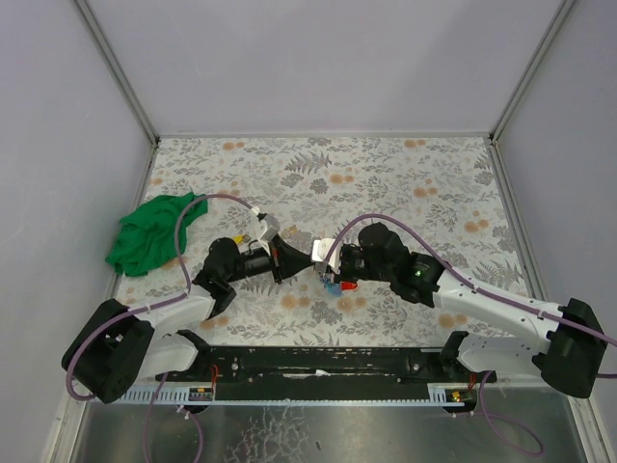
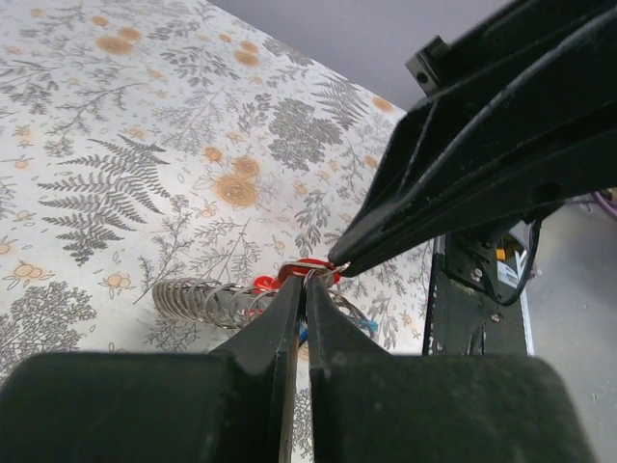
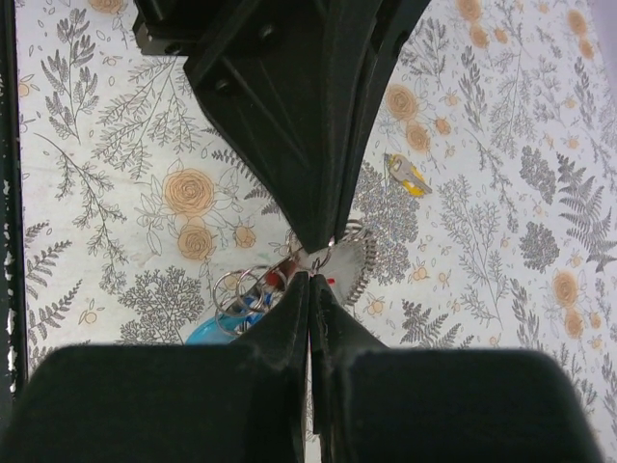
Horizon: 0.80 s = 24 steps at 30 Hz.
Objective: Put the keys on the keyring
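Where the two grippers meet tip to tip, near the middle of the table's front half, hang the small keys (image 3: 253, 294) with oblong red and blue plastic tags, bunched together on thin silver rings. A red tag shows right at the tips. The blue tag pokes out lower down, on the side nearer the arm bases. Touching this bunch is the silver coiled-wire keyring (image 2: 198, 299), which is also up off the table.

The left gripper (image 2: 306, 283) has its black fingers pressed together, and their points are down in the bunch beside the red tag. The right gripper (image 3: 310, 277) faces it from the opposite side, also pressed together, with a glint of metal at its very tip. The bunch is held in the air at the grippers' tips. The two sets of tips are almost touching.

A separate yellow-tagged key (image 3: 407, 174) lies alone on the table (image 1: 386, 183), apart from the bunch. The table is covered in a grey fern and orange flower print. Well off to the left, a crumpled green cloth (image 1: 154, 231) rests near the table's edge.
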Tool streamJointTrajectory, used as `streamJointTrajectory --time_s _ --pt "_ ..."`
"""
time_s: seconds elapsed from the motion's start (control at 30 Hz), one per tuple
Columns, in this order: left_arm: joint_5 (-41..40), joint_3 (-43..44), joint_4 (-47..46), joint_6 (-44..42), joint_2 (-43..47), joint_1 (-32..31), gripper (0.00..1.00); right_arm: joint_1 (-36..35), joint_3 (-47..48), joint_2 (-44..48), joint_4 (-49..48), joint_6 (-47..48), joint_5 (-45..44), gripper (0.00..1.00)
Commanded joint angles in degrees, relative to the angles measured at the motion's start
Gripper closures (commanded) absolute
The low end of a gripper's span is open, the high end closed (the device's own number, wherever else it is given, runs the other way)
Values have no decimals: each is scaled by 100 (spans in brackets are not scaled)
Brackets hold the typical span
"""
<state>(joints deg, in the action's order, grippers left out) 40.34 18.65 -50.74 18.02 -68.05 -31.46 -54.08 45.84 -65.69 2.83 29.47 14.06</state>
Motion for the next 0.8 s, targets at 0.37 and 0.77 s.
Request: streamJointTrajectory --time_s 0.37,0.77 --pt "-1901 -581 -2201 887 -121 -254 100 -129 -298 -57 -548 -301 43 100" --pt "-2883 -967 -4057 1543 -1018 -674 100 -159 -293 -123 -999 -259 113 100"
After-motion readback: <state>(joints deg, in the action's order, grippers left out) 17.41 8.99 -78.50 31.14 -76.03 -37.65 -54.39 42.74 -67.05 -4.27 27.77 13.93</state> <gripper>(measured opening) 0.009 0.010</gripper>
